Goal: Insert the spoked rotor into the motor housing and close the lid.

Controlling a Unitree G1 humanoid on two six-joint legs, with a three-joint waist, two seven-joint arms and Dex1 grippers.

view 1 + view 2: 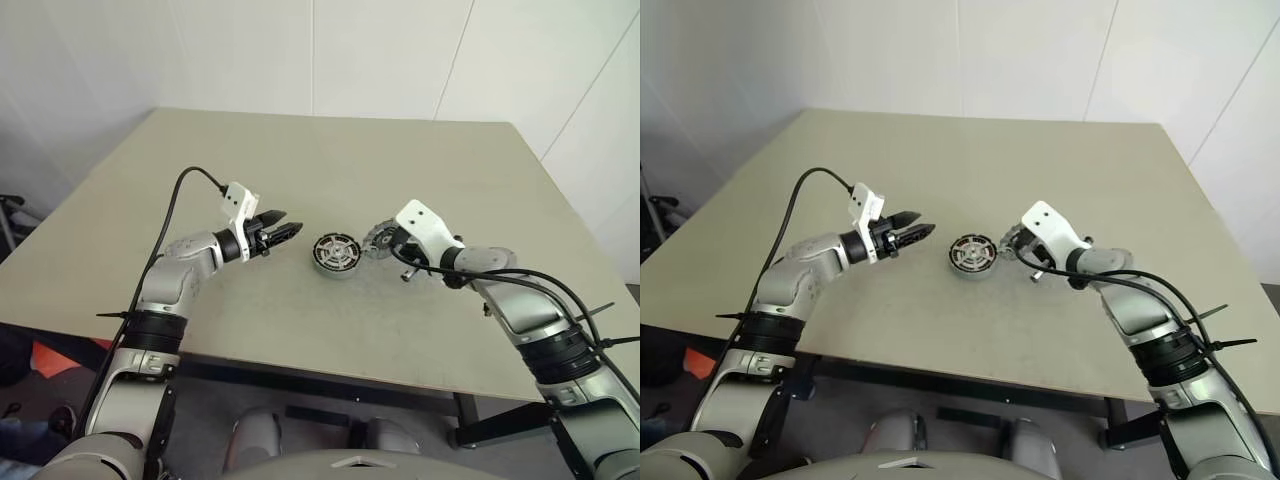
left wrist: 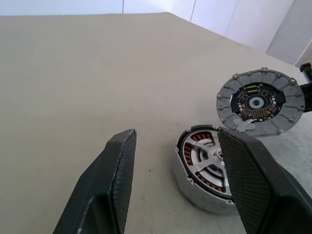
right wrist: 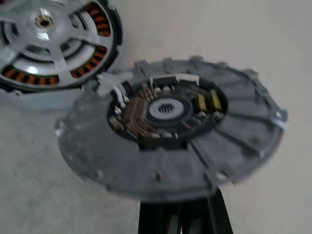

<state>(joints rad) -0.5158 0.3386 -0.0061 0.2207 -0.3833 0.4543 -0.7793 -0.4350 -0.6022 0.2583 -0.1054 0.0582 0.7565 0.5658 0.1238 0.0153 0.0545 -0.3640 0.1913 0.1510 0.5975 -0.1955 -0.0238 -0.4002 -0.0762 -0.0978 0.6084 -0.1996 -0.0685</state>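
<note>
On the tan table [image 1: 300, 160], near its middle, I count two metal parts: one motor housing [image 1: 335, 254] and one lid. I see two grippers too.

I see the lid as a flat grey disc with ribs running out to the rim, small bumps around its edge, and a dark centre with tiny gold and white bits around a pale ring. It sits at about 3 o'clock from the housing, just beside it. It is tilted, one edge up, not lying flat. My right gripper [image 3: 180, 214] has its two black fingers pressed together on the lid's rim.

I see the motor housing as a short round ring standing flat on the table. Inside it are copper-orange coils, with a shiny silver spoked piece over them and a small hub in the middle.

My left gripper [image 1: 282, 232] is at about 9 o'clock from the housing, near it but not touching. Its two black fingers [image 2: 117, 170] are apart and hold nothing.
</note>
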